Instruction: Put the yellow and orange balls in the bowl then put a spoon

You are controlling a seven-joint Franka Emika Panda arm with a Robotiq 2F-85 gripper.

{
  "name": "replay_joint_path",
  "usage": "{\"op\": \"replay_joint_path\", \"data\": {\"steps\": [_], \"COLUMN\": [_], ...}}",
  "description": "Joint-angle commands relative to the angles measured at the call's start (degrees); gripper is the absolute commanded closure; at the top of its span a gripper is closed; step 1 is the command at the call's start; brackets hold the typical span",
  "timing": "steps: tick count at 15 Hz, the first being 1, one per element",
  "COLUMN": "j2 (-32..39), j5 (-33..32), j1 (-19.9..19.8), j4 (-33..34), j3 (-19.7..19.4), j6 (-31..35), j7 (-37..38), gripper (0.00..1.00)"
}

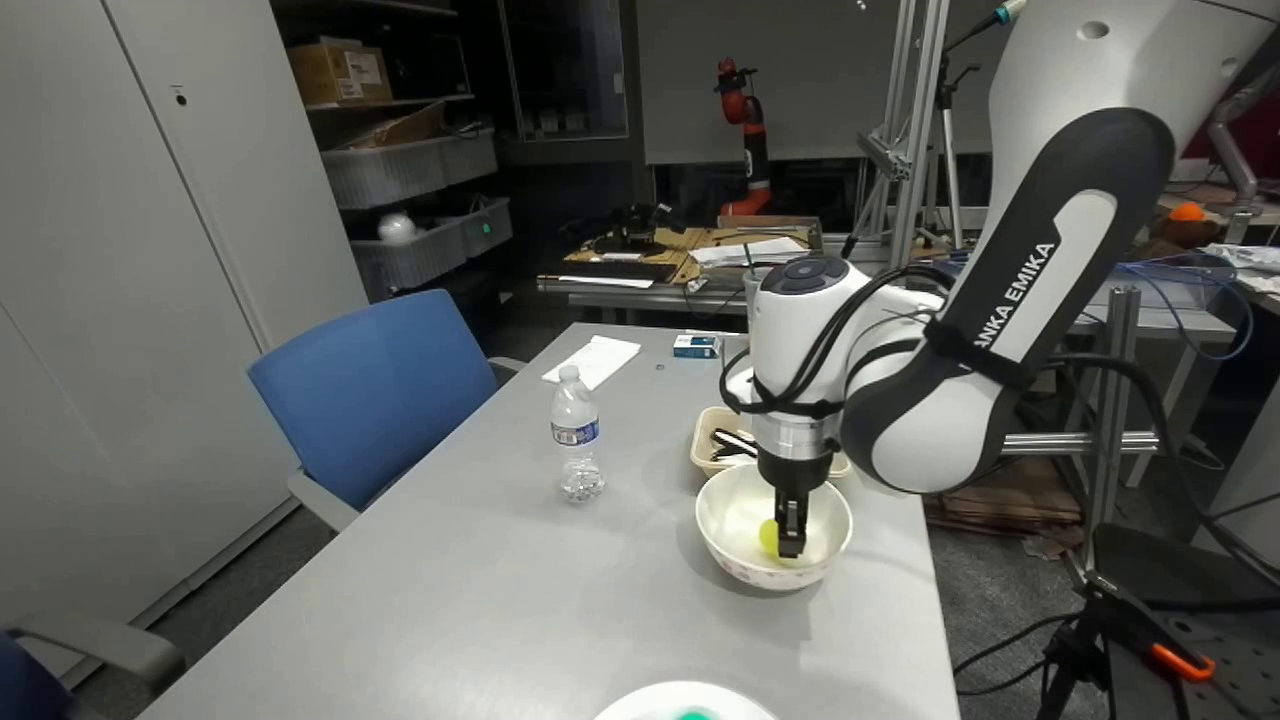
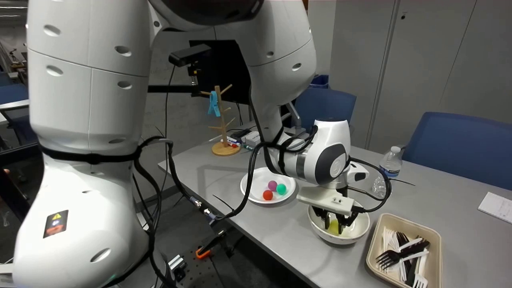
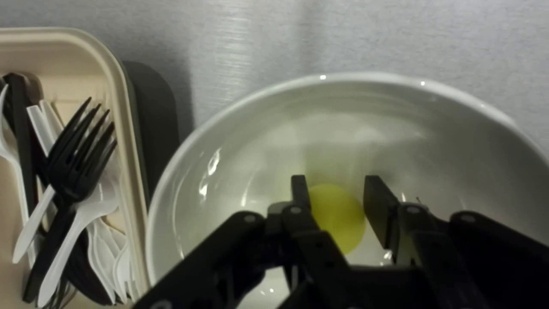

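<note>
Gripper [image 3: 336, 193] down in bowl [image 3: 257, 141], fingers [image 3: 381, 210] flanking yellow ball [image 3: 339, 219]; can't tell if clamped or loose. Orange-red ball [image 2: 267, 195] on plate [image 2: 264, 175] one side of gripper, cutlery tray [image 2: 435, 252] opposite.

Robotics lab: orange robot arm [image 1: 752, 135], metal framing [image 1: 923, 130].
</note>
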Motion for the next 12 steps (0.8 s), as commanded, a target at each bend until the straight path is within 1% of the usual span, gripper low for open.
{"op": "replay_joint_path", "data": {"steps": [1,4,5,7,12], "j2": [1.0,0.1,-0.6,-1.4,-3.7], "j5": [1.1,0.6,0.2,-1.5,-3.6], "j1": [2.3,4.0,5.1,7.2,9.3], "j4": [1.1,0.9,0.9,1.1,1.3], "j3": [-0.3,-0.1,-0.1,-1.0,-0.8], "j6": [-0.7,-1.8,-2.5,-3.6,-6.3], "j7": [-1.0,-1.0,-0.6,0.0,0.4], "gripper": [0.28,0.04,0.0,0.0,0.0]}}
